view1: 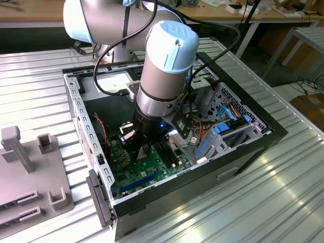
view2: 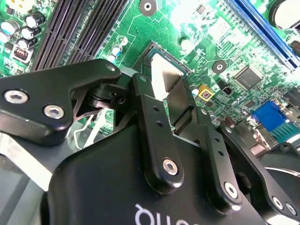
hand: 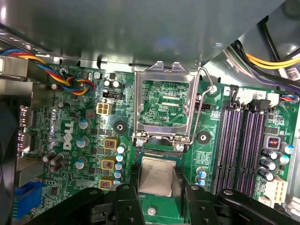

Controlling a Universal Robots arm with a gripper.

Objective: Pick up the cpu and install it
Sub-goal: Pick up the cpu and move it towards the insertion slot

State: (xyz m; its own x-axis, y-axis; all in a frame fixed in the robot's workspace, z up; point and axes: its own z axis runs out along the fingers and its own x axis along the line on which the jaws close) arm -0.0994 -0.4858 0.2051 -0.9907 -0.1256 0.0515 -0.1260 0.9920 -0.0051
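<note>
Now jaws clamp cpu (hand: 157, 176) edges at socket (hand: 159, 153), w/ open load plate (hand: 164, 67) adj.

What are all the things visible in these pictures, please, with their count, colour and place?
cpu: one, silver-grey, over the socket, between the gripper's fingers.
load frame: one, metal, swung open beside the socket.
motherboard: one, green, inside the case.
memory slots: four, dark, beside the socket.
case: one, black, open, on the table.
table: one, silver slats.
gripper: one, black, shut on the cpu.
arm: one, grey with light blue caps, reaching into the case.
</note>
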